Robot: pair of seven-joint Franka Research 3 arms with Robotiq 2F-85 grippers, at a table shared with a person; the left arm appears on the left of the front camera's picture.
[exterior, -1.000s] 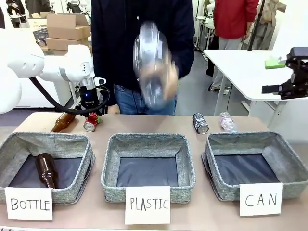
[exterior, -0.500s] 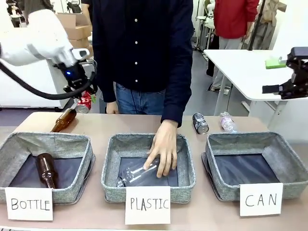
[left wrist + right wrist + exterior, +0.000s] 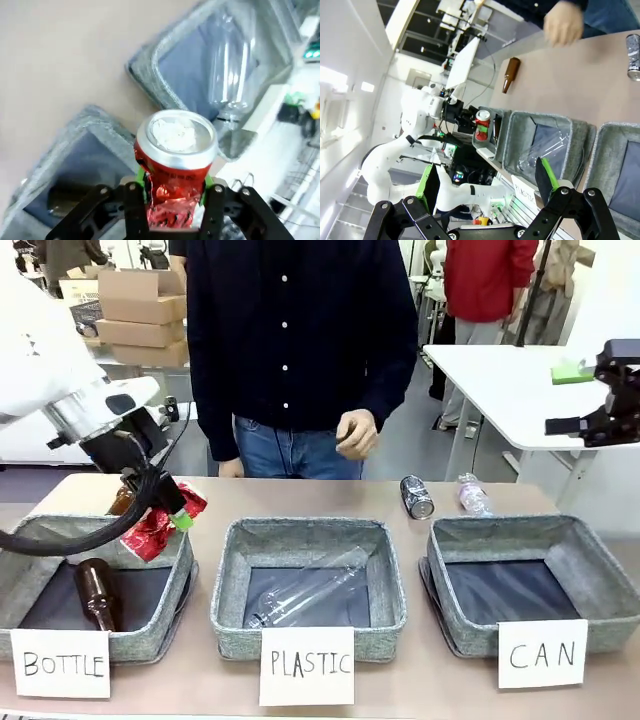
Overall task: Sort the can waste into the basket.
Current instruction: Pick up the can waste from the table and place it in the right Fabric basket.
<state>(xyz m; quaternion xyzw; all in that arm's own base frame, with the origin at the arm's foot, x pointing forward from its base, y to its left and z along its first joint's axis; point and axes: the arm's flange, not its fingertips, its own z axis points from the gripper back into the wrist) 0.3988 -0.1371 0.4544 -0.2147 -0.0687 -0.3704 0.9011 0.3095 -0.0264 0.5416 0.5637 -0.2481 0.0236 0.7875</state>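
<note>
Three grey baskets line the near edge of the table (image 3: 300, 495), carded BOTTLE (image 3: 60, 532), PLASTIC (image 3: 305, 528) and CAN, one white card apiece. Taking the PLASTIC basket as my dial centre, with 12 o'clock towards the person, the CAN basket (image 3: 530, 525) sits at 3 o'clock and the BOTTLE basket at 9.

Two cans. The red can (image 3: 160, 523), crumpled, is pinched between the green pads of my left gripper (image 3: 175, 187), jaws clamped on its lower body with the silver top pointing away from the wrist. It hangs tilted in the air over the BOTTLE basket's 2 o'clock corner. The black can (image 3: 416, 496) lies on the table at 1 o'clock, just beyond the CAN basket's far-left corner.

Two brown bottles: one (image 3: 95, 592) lies inside the BOTTLE basket, one (image 3: 119, 502) lies on the table at 10 o'clock, partly behind my left arm.

Two clear bottles: one (image 3: 305, 592) lies in the PLASTIC basket, one (image 3: 472, 494) rests beside the black can, just past the CAN basket's far rim.

My right gripper (image 3: 487, 179) hangs high at 3 o'clock, jaws spread wide, gripping nothing.

One hand (image 3: 357, 433) of the person is loosely curled above the far edge at 12 o'clock.

Bare tabletop runs along the far side between the brown bottle and the black can. The CAN basket's dark lining shows all across its floor.
</note>
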